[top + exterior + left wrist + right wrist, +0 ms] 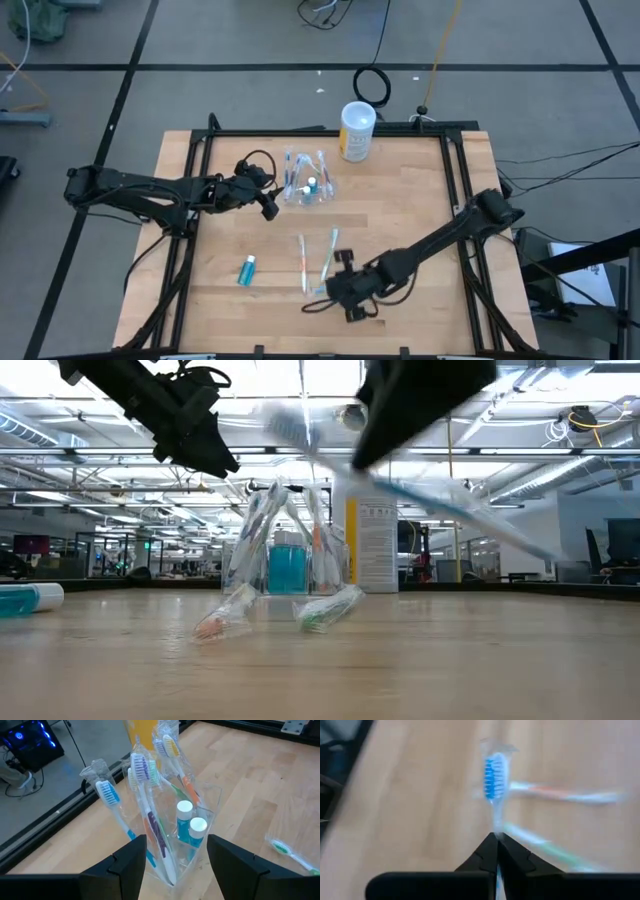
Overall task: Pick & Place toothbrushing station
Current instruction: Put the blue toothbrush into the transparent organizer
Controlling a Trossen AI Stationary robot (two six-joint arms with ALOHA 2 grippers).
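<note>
The clear holder (309,191) stands at the table's middle far part, with several toothbrushes (145,795) and two teal tubes (190,827) upright in it. My left gripper (176,865) hangs open just left of it, touching nothing. My right gripper (496,851), over the near middle of the table, is shut on a blue-bristled toothbrush (493,777). Two wrapped toothbrushes, one with orange (303,262) and one with green (329,253), lie flat on the table next to it. A teal tube (247,270) lies on its side at the near left. My right gripper pinches the toothbrush's slim neck (496,822) just below the bristle head, between its two fingertips. The fingers slant down from above. The brush is lifted clear of the table and slanted (470,510), its head end higher.
A tall white canister (357,131) with a yellowish label stands at the far edge, behind the holder. A black frame rail (455,200) runs along the table's sides. Bare wood lies between the holder and the loose brushes.
</note>
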